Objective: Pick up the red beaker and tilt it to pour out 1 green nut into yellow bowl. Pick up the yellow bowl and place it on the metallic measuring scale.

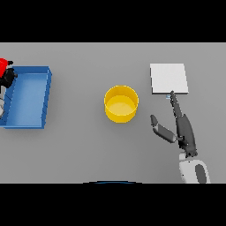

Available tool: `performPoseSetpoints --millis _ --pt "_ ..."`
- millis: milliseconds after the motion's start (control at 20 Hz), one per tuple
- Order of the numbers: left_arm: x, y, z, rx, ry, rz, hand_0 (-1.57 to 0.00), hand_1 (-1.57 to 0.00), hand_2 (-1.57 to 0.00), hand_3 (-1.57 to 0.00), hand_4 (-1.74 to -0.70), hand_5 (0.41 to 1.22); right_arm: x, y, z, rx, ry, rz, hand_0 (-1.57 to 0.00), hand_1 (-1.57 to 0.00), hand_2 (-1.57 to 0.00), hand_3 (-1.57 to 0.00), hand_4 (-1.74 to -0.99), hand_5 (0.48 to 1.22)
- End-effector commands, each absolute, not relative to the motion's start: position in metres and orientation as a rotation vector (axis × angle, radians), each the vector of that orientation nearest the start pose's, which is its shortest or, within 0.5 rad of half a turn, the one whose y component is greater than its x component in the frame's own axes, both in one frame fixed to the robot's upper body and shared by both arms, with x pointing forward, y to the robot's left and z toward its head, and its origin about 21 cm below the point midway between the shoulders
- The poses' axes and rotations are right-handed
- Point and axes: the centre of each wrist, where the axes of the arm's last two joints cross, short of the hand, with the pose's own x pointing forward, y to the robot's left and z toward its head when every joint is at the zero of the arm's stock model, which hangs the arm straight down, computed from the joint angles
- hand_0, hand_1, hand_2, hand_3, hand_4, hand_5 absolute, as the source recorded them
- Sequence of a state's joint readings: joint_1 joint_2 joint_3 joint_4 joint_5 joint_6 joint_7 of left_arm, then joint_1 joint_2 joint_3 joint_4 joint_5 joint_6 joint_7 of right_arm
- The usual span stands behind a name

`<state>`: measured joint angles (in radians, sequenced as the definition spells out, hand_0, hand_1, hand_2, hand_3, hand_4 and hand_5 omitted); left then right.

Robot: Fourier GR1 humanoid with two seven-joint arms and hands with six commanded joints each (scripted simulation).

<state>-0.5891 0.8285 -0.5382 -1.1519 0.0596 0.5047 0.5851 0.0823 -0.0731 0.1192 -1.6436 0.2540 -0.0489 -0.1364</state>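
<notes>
A: Where's everything?

B: My left hand (pixel 8 78) is at the far left edge, apparently curled round the red beaker (pixel 3 66) beside the blue tray (pixel 48 88). My right hand (pixel 182 126) lies open and empty, fingers straight, one fingertip touching the metallic scale (pixel 168 77).

A: Risks?

B: The yellow bowl (pixel 121 103), round and smooth-walled, sits mid-desk (pixel 88 145), well apart from the beaker. Pouring from that far would miss, I reckon. The scale's a flat pale square; my finger might nudge it.
</notes>
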Motion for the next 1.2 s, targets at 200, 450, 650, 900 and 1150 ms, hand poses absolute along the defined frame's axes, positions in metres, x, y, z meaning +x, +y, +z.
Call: performPoseSetpoints --millis 200,450,650,900,1150 --pt "0.35 0.327 0.092 0.969 -1.064 -0.34 -1.57 -1.57 -1.57 -1.55 -1.67 0.908 0.221 -0.226 -0.001 -0.205 -1.729 0.308 0.0 0.0 0.0 0.0 -1.202 0.667" --pt "0.34 0.325 0.101 0.824 -0.979 -0.51 -0.93 -0.76 -0.77 -0.72 -1.03 0.758 0.219 -0.225 -0.002 -0.201 -1.72 0.292 0.0 0.0 0.0 0.0 -1.185 0.665" --pt "0.336 0.327 0.106 0.764 -0.963 -0.572 -0.38 -0.31 -0.31 -0.3 -0.85 0.698 0.217 -0.223 -0.001 -0.203 -1.711 0.296 0.0 0.0 0.0 0.0 -1.187 0.667" --pt "0.341 0.329 0.115 0.752 -0.999 -0.541 -0.12 -0.1 -0.1 -0.1 -0.79 0.674 0.219 -0.22 0.002 -0.212 -1.693 0.309 0.0 0.0 0.0 0.0 -1.193 0.66" --pt "0.346 0.327 0.112 0.737 -1.07 -0.522 -0.04 -0.03 -0.03 -0.03 -0.78 0.674 0.224 -0.215 0.007 -0.237 -1.693 0.414 0.0 0.0 0.0 0.0 -1.175 0.677"
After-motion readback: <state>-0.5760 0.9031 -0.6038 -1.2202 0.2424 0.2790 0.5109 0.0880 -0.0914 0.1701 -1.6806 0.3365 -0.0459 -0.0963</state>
